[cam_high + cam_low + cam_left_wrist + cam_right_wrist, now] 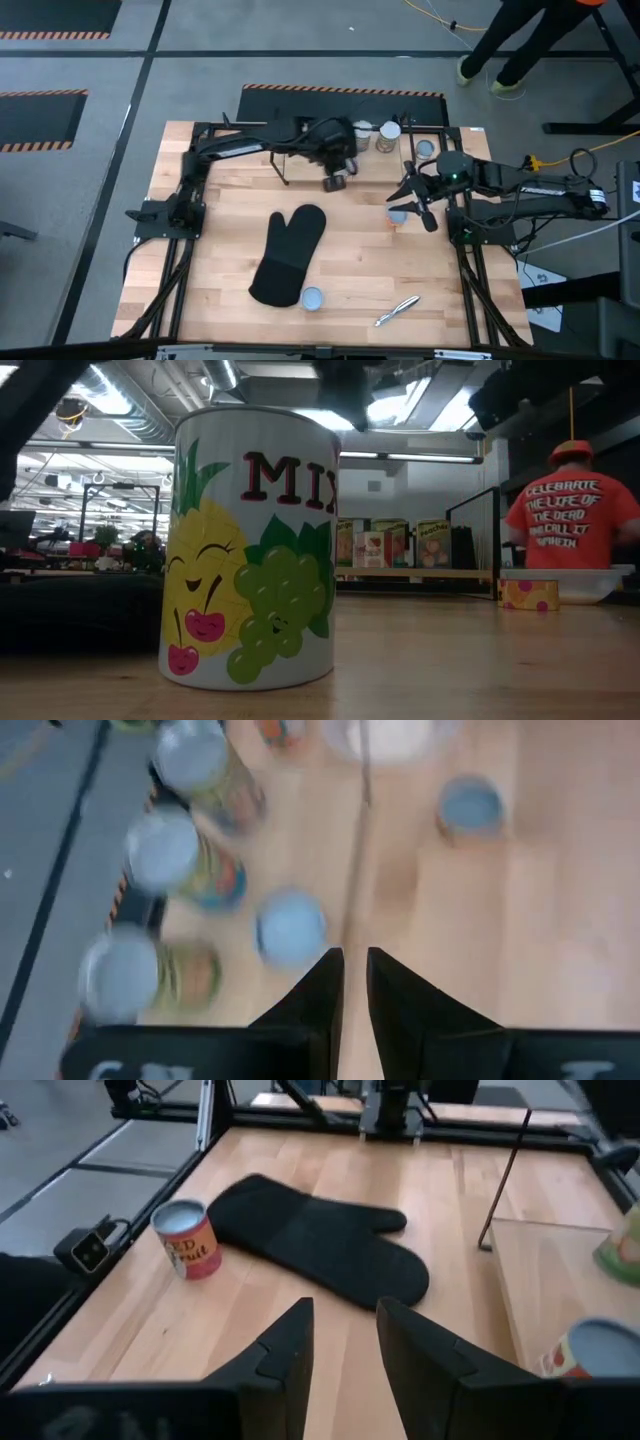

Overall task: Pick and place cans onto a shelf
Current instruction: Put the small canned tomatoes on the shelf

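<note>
The shelf [283, 170] stands at the table's far middle; its board also shows in the right wrist view [545, 1280]. Cans stand by it at the far edge [388, 133], and they show in the left wrist view [165, 855]. One can [397, 213] stands by my right gripper, another [312, 298] near the front edge, large in the low view [250, 550]. My left gripper [355, 990] hovers over the shelf area [336, 182], fingers almost together and empty. My right gripper [345, 1345] is open and empty at the right [415, 203].
A black oven mitt [290, 255] lies mid-table, also in the right wrist view [320, 1240]. A silvery pen [397, 310] lies near the front edge. A person in an orange shirt [570, 510] stands beyond the table. Black frame rails [170, 215] run along both sides.
</note>
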### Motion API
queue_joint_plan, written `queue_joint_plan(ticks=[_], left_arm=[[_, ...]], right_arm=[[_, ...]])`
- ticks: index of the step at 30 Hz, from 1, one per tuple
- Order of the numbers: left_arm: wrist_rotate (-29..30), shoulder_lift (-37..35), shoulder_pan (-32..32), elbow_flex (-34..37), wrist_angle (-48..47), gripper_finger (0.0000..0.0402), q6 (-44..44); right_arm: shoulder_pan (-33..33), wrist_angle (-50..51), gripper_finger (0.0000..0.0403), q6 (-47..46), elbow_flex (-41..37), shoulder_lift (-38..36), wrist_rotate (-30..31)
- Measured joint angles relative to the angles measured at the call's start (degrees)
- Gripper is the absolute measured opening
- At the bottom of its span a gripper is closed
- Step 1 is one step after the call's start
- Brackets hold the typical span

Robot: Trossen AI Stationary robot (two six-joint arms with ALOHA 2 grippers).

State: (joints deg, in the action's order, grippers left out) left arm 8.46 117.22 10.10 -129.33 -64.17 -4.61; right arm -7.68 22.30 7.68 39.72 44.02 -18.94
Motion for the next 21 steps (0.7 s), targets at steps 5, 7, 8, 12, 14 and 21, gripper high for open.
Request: queue_joint_plan(ticks=[5,7,8,12,14,21], left_arm=[[0.07,-8.62,-2.79,8.7,0.7,0.0041,0.96],[0.21,-12.74,-4.03,14.67,2.8,0.0041,1.09],[0.22,-14.98,-4.78,18.28,3.98,0.0041,1.39],[0.15,-24.47,-7.79,35.83,13.71,0.0041,3.11],[0.25,-29.13,-9.34,45.0,20.0,0.0041,4.03],[0.24,-41.49,-14.4,71.06,40.04,0.0041,8.46]], right_arm=[[0.04,-4.64,0.0118,-2.18,-0.02,3.3,4.35],[-0.07,-5.65,0.0118,-4.36,-0.03,5.01,7.11],[-0.09,-7.05,0.0118,-4.86,-0.03,5.97,8.45],[-0.15,-11.14,0.0118,-5.95,-0.01,9.64,11.03],[-0.4,-13.05,0.0118,-6.0,-0.01,11.53,11.45],[-1.91,-22.54,0.0118,-9.08,0.05,18.23,16.11]])
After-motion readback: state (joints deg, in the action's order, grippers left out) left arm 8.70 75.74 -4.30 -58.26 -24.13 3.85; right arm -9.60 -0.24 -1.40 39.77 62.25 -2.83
